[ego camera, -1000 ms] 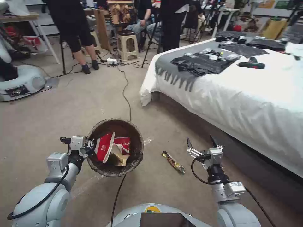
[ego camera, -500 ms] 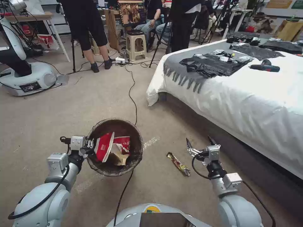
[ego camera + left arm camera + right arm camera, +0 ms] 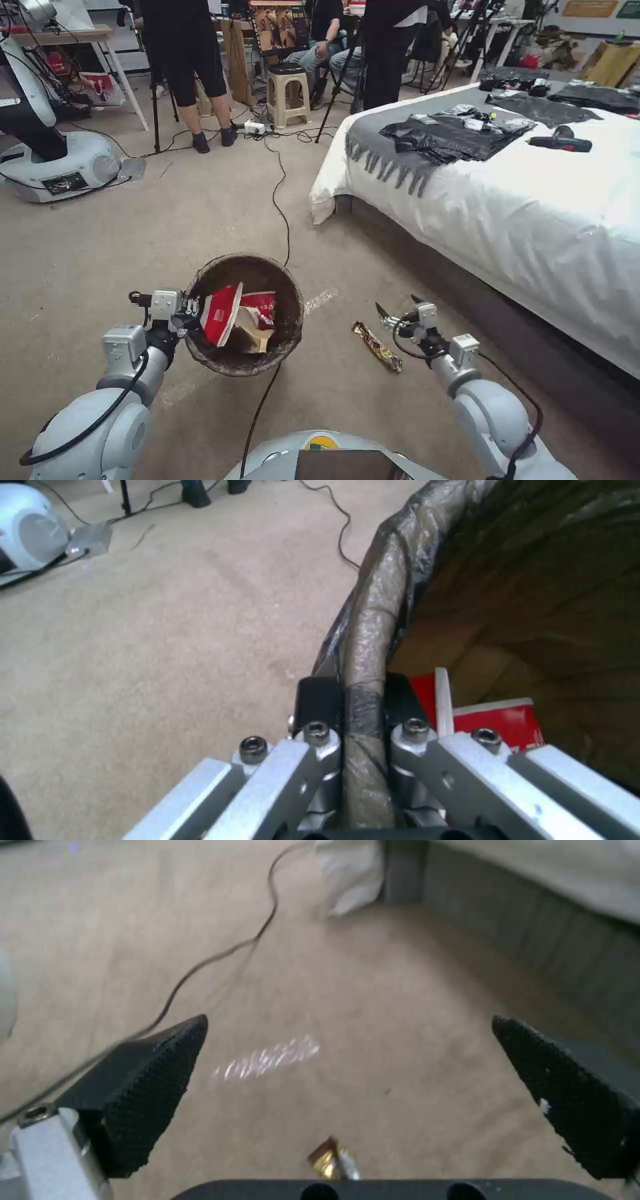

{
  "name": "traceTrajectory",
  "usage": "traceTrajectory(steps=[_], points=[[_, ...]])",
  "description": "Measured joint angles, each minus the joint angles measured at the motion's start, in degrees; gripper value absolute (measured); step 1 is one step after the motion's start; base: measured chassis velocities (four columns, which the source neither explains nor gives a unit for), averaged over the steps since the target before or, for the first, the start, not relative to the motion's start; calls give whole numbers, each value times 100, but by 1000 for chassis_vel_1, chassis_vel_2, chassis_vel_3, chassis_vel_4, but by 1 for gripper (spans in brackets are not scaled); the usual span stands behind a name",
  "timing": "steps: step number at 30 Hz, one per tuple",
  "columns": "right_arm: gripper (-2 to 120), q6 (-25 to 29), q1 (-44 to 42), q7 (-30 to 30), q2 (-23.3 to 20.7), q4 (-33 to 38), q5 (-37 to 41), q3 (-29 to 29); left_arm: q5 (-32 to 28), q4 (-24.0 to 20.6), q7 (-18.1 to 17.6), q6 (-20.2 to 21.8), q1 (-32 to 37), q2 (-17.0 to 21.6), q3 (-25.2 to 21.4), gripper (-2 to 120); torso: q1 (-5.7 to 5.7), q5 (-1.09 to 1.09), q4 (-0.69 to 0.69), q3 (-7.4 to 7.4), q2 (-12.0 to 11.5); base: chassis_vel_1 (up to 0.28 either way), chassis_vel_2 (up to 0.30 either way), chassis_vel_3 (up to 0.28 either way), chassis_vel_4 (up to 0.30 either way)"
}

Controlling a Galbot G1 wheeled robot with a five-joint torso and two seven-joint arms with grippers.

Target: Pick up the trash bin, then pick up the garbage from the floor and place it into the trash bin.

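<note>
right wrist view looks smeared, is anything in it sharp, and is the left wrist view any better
Right wrist view: carpet, cable and bed base are soft and smeared; the open right tool pads are clearer, and the foil wrapper is a blurry glint. Left wrist view: the left tool and the trash bin rim it clamps are fairly sharp, with glare on the liner.

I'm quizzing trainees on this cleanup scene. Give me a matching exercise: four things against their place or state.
1. trash bin
2. foil snack wrapper
3. right gripper
4. red-and-white packets

a. open above the carpet
b. lying on the floor
c. inside the bin
d. rim clamped by the left gripper

Pairs: 1-d, 2-b, 3-a, 4-c
</note>
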Motion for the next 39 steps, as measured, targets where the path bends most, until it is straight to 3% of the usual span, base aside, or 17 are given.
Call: traceTrajectory(steps=[6, 10, 27, 39], points=[[100, -668, 376, -375, -645, -414, 442, -270, -5, -4, -10, 9, 49, 5, -16, 3, 0, -2, -2, 0, 0, 0, 0, 0, 0], [100, -761, 661, -453, -782, -824, 593, -509, -8, -6, -37, 7, 48, -4, -16, 3, 0, -1, 0, -1, 0, 0, 0, 0, 0], [100, -1080, 1814, -264, -778, -2517, 1071, -1463, -14, -7, -68, 9, 18, -14, -32, 3, 0, -3, 0, -1, 0, 0, 0, 0, 0], [100, -918, 2474, -158, -569, -3621, 980, -1848, 5, -7, -66, 9, -9, -61, -21, 3, 0, -2, 0, 0, 0, 0, 0, 0, 0]])
